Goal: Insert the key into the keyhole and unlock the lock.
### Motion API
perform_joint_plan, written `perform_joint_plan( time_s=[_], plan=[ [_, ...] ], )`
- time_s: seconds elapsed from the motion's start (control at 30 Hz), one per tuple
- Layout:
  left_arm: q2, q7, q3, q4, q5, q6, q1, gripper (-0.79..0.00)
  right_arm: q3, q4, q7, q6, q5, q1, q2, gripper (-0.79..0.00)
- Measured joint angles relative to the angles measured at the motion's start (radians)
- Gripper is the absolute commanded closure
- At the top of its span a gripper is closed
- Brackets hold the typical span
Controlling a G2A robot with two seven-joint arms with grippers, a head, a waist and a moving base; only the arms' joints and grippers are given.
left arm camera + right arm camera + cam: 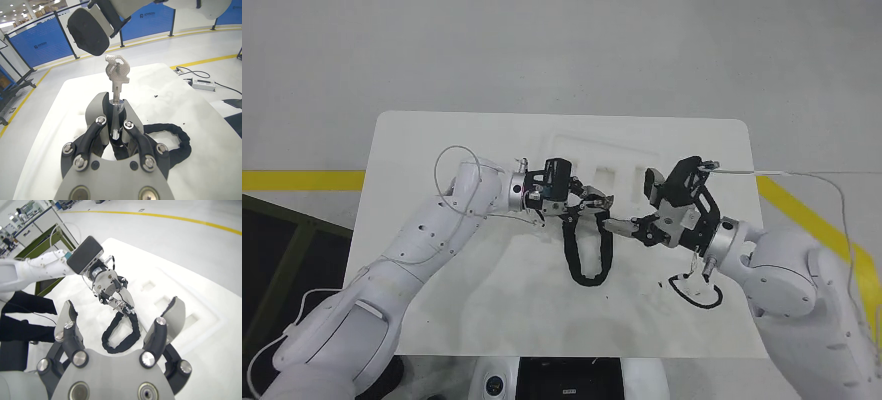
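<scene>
Two tools split the work: the left tool [115,100] is clamped on the lock [117,107], steadying it so the key [118,73], seated in the lock's keyhole, sticks out free. The right tool [122,302], spread wide and empty, hangs near the lock, probably to turn the key.

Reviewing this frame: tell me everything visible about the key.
The key is silvery metal, with a dimple-textured flat head, a hole near its top and a thin split ring threaded through it. Its blade is sunk partway into the keyhole at the chrome end of the lock, so it stands straight out of it. The left pincer is shut on the lock, not touching the key. The right pincer is open, one black pad close to the head, with no contact visible.
</scene>
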Motion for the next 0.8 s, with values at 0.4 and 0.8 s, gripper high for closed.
perform_joint_plan(
  time_s=[0.4,0.8],
  plan=[
    [0.021,0.018,0.143,0.024,-0.088,0.0,-0.091,0.0,0.061,0.054,-0.103,-0.423,-0.21,0.044,0.023,-0.785],
    [0.047,0.017,0.195,0.027,-0.153,0.0,-0.128,0.0,0.05,0.027,-0.138,-0.493,-0.25,0.037,0.027,-0.785]
  ],
)
